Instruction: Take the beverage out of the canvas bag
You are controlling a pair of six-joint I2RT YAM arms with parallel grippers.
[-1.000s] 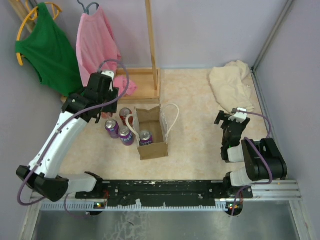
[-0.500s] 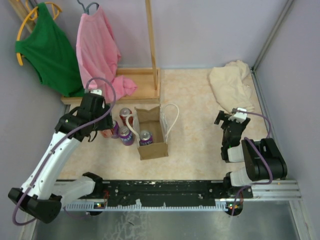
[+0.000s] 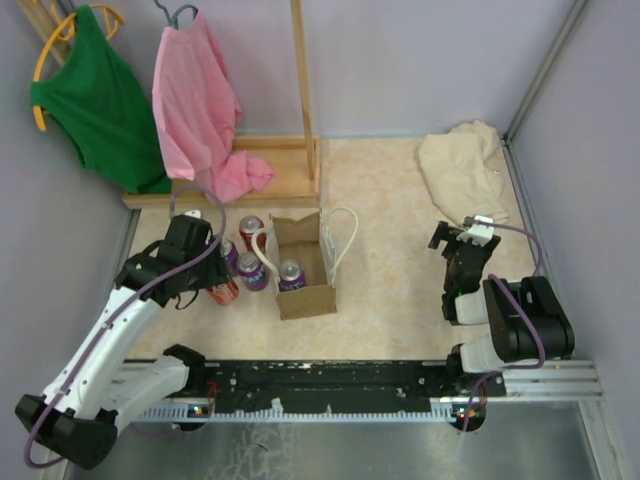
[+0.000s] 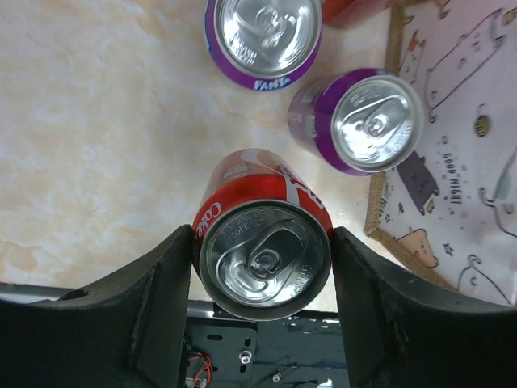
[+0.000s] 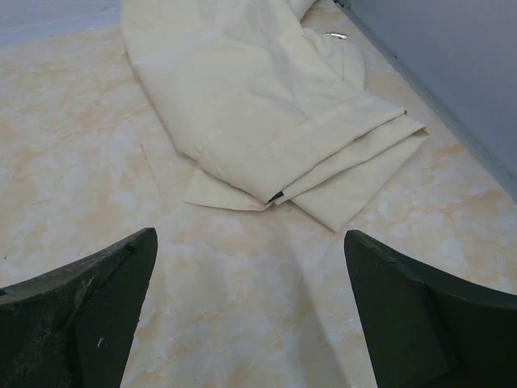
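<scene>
The brown canvas bag [image 3: 303,268] stands open mid-table with white loop handles; a purple can [image 3: 290,274] sits inside it. Its printed side shows in the left wrist view [image 4: 452,153]. My left gripper [image 3: 213,281] is shut on a red Coke can [image 4: 262,242], held upright left of the bag; I cannot tell whether it touches the table. The red Coke can also shows in the top view [image 3: 226,291]. Two purple cans [image 4: 262,36] [image 4: 363,121] stand beyond it. My right gripper [image 3: 456,240] is open and empty at the right, low over bare table [image 5: 250,315].
Another red can [image 3: 250,228] stands behind the bag's left handle. A folded cream cloth [image 3: 462,172] lies at the back right, also in the right wrist view [image 5: 266,105]. A wooden rack [image 3: 285,160] with a pink [image 3: 195,100] and a green garment [image 3: 95,100] stands at the back left.
My left arm has swung back from near the rack toward the near left, bringing the red Coke can down beside the purple cans. The right arm has not moved.
</scene>
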